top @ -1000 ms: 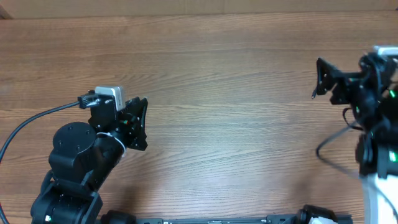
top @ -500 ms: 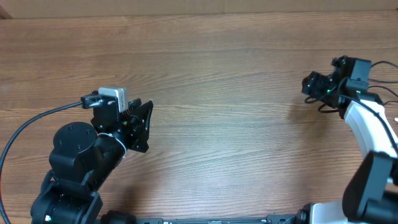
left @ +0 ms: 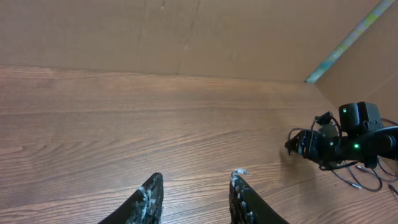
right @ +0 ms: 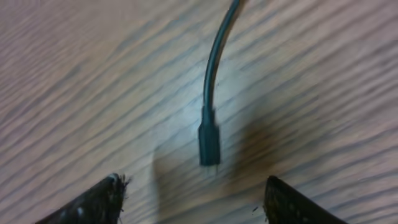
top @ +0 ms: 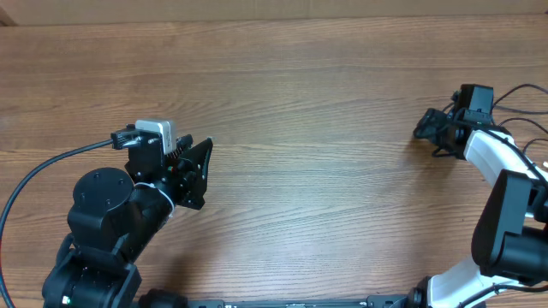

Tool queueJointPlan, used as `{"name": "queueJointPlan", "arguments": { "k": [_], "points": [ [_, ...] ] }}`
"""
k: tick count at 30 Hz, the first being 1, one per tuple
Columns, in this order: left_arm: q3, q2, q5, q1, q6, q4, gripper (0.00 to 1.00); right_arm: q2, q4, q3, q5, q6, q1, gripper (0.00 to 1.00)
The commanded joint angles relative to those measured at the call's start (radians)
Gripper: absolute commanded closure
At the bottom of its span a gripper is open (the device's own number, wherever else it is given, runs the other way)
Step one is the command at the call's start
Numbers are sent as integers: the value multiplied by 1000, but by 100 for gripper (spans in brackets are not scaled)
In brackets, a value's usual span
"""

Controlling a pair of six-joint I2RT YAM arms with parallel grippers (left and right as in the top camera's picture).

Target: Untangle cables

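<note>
A thin black cable (right: 211, 68) runs down the wood in the right wrist view and ends in a small plug (right: 209, 144). The plug lies just ahead of my right gripper (right: 193, 183), whose jaws stand wide apart and touch nothing. From overhead, my right gripper (top: 425, 127) hovers low at the far right, and more thin black cables (top: 519, 89) trail behind it toward the table's right edge. The left wrist view shows those cables (left: 359, 179) looping under the right arm. My left gripper (left: 194, 186) is open and empty at the lower left (top: 204, 169).
The wooden table (top: 308, 128) is bordered by a brown cardboard wall (left: 186, 31) at the back. A thick black cord (top: 51, 162) runs from the left arm's wrist camera off the left edge. The right arm's white links (top: 497, 167) fill the right side.
The right arm has swung its gripper down and slightly left, from the right edge to the cable end, with its jaws narrowing a little. The left gripper's fingers have spread apart somewhat.
</note>
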Motion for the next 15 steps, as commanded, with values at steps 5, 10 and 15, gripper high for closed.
{"name": "queueJointPlan", "arguments": {
  "k": [5,10,15],
  "points": [
    [24,-6,13,-6,19,2,65,33,68,3,51,-54,2,40],
    [24,-6,21,-6,19,2,64,91,82,3,50,-71,2,42],
    [24,-6,21,-6,19,2,64,143,88,3,50,-71,2,96]
  ]
}}
